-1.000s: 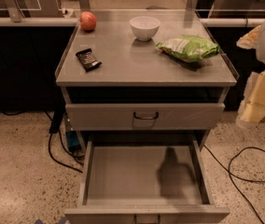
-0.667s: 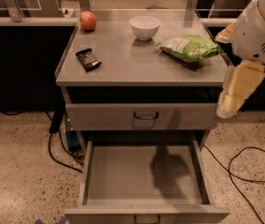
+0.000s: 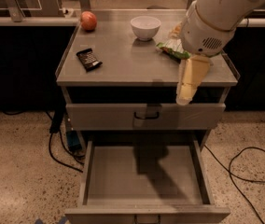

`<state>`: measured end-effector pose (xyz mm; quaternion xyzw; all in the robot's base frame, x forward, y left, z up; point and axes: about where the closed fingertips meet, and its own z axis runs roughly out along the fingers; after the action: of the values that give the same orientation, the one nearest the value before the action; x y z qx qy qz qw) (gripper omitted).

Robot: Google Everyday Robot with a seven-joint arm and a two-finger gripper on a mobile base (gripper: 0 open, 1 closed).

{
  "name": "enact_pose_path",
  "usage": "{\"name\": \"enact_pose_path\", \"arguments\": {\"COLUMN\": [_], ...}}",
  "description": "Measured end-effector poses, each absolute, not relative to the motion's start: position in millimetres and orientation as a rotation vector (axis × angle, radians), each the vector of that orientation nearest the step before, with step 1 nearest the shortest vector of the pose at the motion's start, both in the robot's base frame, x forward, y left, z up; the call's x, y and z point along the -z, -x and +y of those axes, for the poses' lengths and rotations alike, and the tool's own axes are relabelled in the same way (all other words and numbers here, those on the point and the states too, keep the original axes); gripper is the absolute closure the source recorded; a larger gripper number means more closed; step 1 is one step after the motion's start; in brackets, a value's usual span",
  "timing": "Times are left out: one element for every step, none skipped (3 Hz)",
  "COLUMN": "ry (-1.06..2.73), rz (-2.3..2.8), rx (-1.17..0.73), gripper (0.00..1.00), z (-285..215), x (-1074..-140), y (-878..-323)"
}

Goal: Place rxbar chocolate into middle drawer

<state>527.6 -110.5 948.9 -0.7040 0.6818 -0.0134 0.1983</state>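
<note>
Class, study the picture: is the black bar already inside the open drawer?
No, the black bar lies on the cabinet top, front-left of the bowl, and the gripper hangs by the top's front right edge.

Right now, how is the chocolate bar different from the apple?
The rxbar chocolate is black, flat and rectangular; the apple is red and round. The bar lies toward the left front of the cabinet top; the apple sits at its back left corner. Both rest on that top; the gripper hangs by its right front edge.
</note>
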Motion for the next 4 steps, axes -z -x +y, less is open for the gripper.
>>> {"name": "enact_pose_path", "arguments": {"ry": [2.048, 2.122, 2.122, 2.160], "rz": [1.816, 1.722, 1.722, 1.667], "rx": [0.004, -0.051, -0.051, -0.035], "gripper": [0.00, 0.00, 0.00, 0.00], "z": [-72.0, -28.6, -28.6, -11.8], "x": [-942.2, -938.8, -938.8, -932.3], "y": [-545.2, -564.7, -564.7, -580.9]}}
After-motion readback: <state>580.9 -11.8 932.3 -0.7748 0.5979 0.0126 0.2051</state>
